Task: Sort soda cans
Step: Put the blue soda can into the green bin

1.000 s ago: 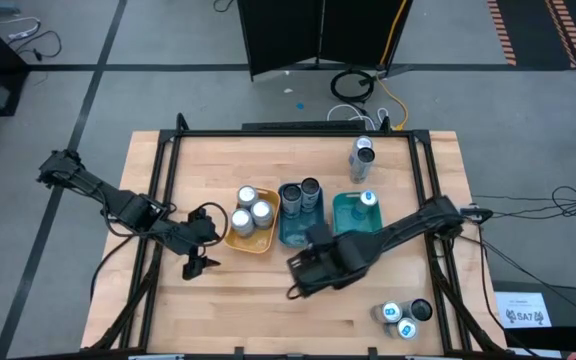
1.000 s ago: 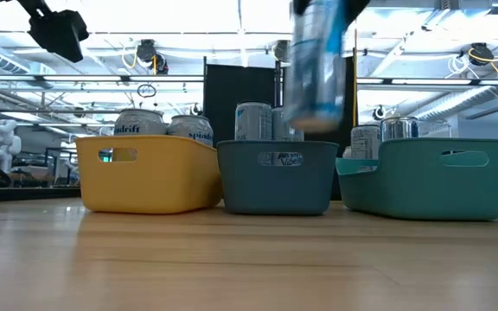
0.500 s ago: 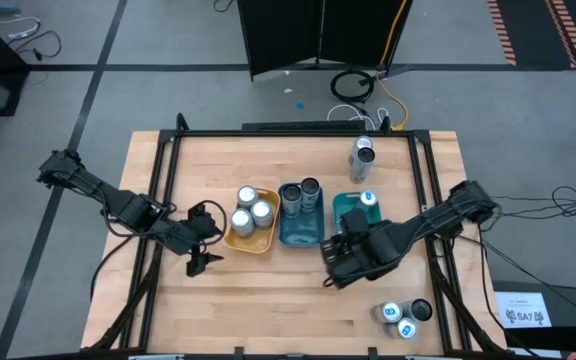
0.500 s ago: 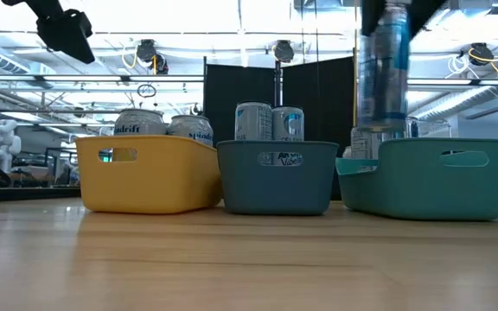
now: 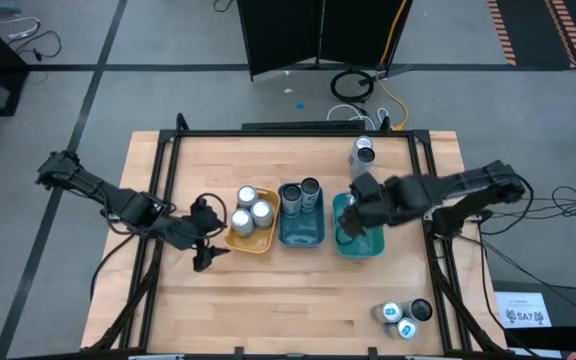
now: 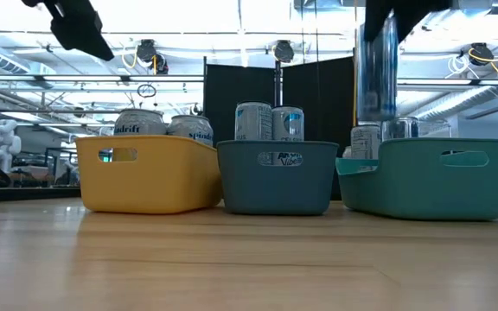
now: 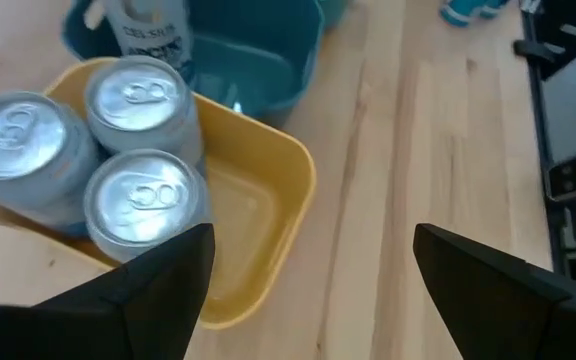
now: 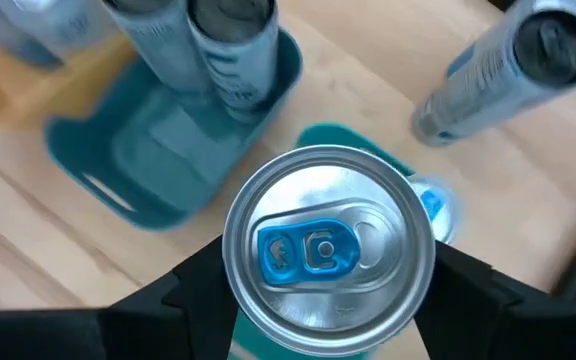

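Three trays stand in a row: yellow point(image 5: 251, 238), blue point(image 5: 301, 236) and teal point(image 5: 360, 246). Three silver soda cans point(image 7: 133, 150) stand in the yellow tray and two point(image 5: 301, 193) in the blue one. My right gripper point(image 5: 365, 207) is shut on a silver can with a blue tab point(image 8: 326, 250), above the teal tray point(image 6: 430, 177), where another blue-tab can point(image 8: 430, 206) stands. My left gripper point(image 7: 313, 290) hangs open over the table by the yellow tray's near left corner, with nothing between its fingers. My right gripper pinches the can's side wall point(image 8: 236, 288), just below its top rim, between its two fingers point(image 8: 183, 300). The fingers come steeply from above, one on each side. The can point(image 6: 377, 73) hangs upright, lifted clear above the teal tray.
Two cans stand together on the table behind the teal tray. Three more cans point(image 5: 403, 315) stand at the near right corner. Bare wood lies along the near edge and on the far left.
My right gripper has carried the can from the near middle of the table toward the right and far edges, to a spot over the teal tray; the can has stayed upright and clear. My left gripper has turned a little in place.
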`<state>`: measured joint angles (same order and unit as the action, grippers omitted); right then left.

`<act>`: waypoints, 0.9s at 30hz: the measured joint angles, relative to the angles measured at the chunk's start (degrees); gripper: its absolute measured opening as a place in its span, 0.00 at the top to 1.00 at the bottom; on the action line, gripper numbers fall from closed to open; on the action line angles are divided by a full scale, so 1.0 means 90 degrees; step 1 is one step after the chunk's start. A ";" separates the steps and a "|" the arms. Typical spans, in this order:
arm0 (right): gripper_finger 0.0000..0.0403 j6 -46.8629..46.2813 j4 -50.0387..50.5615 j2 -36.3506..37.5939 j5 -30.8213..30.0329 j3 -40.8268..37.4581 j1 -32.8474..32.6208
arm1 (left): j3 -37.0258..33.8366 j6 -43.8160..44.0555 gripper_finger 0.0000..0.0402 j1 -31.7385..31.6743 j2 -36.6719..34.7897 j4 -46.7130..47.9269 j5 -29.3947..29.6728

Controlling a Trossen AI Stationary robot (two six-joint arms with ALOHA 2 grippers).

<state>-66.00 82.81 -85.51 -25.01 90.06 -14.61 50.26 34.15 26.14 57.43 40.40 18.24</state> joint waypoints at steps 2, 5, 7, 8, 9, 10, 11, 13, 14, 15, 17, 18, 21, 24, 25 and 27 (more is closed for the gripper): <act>0.43 0.0909 -0.0003 0.0002 0.0299 -0.0002 0.0382 | 0.0000 0.0000 0.13 -0.0048 0.0000 -0.0011 0.0079; 0.43 0.2136 -0.0046 0.0005 0.0432 -0.0002 0.0883 | 0.0000 0.0000 0.13 -0.0118 0.0000 -0.0071 0.0085; 0.43 0.2845 -0.0138 0.0005 0.0445 -0.0002 0.1155 | 0.0000 0.0002 0.13 -0.0143 0.0000 -0.0151 0.0087; 0.43 0.3166 -0.0220 0.0006 0.0471 -0.0002 0.1285 | 0.0000 0.0002 0.13 -0.0162 0.0000 -0.0173 0.0085; 0.43 0.3465 -0.0299 0.0030 0.0519 -0.0002 0.1407 | 0.0000 0.0002 0.13 -0.0159 0.0000 -0.0202 0.0085; 0.43 0.3745 -0.0382 0.0057 0.0590 -0.0007 0.1540 | 0.0000 0.0004 0.13 -0.0159 0.0000 -0.0249 0.0085; 0.43 0.3995 -0.0512 0.0110 0.0706 -0.0038 0.1656 | 0.0000 0.0005 0.13 -0.0159 0.0000 -0.0306 0.0087; 0.43 0.4415 -0.0906 0.0278 0.1005 -0.0195 0.1918 | 0.0002 0.0005 0.13 -0.0159 0.0000 -0.0345 0.0121; 0.43 0.4577 -0.1101 0.0365 0.1111 -0.0305 0.2039 | 0.0002 0.0005 0.13 -0.0159 0.0000 -0.0359 0.0135; 0.43 0.4704 -0.1261 0.0458 0.1180 -0.0458 0.2142 | 0.0002 0.0007 0.13 -0.0159 0.0000 -0.0404 0.0142; 0.43 0.4901 -0.1428 0.0657 0.1327 -0.0817 0.2355 | 0.0002 0.0002 0.13 -0.0159 0.0000 -0.0469 0.0170; 0.43 0.4974 -0.1495 0.0771 0.1442 -0.1026 0.2461 | 0.0002 0.0005 0.13 -0.0159 -0.0002 -0.0464 0.0200; 0.43 0.5130 -0.1993 0.1114 0.1986 -0.1651 0.2785 | 0.0002 0.0005 0.13 -0.0159 -0.0002 -0.0459 0.0347; 0.43 0.5061 -0.2457 0.1329 0.2433 -0.2073 0.2932 | 0.0002 0.0007 0.13 -0.0159 -0.0002 -0.0459 0.0467; 0.43 0.5013 -0.2522 0.1375 0.2496 -0.2159 0.2935 | 0.0002 0.0007 0.13 -0.0159 -0.0002 -0.0459 0.0486; 0.43 0.4963 -0.2593 0.1423 0.2489 -0.2210 0.2880 | 0.0002 0.0007 0.13 -0.0159 -0.0002 -0.0459 0.0503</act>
<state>-21.33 59.48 -72.71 -2.61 70.17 11.31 50.28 34.22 24.71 57.41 36.27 22.76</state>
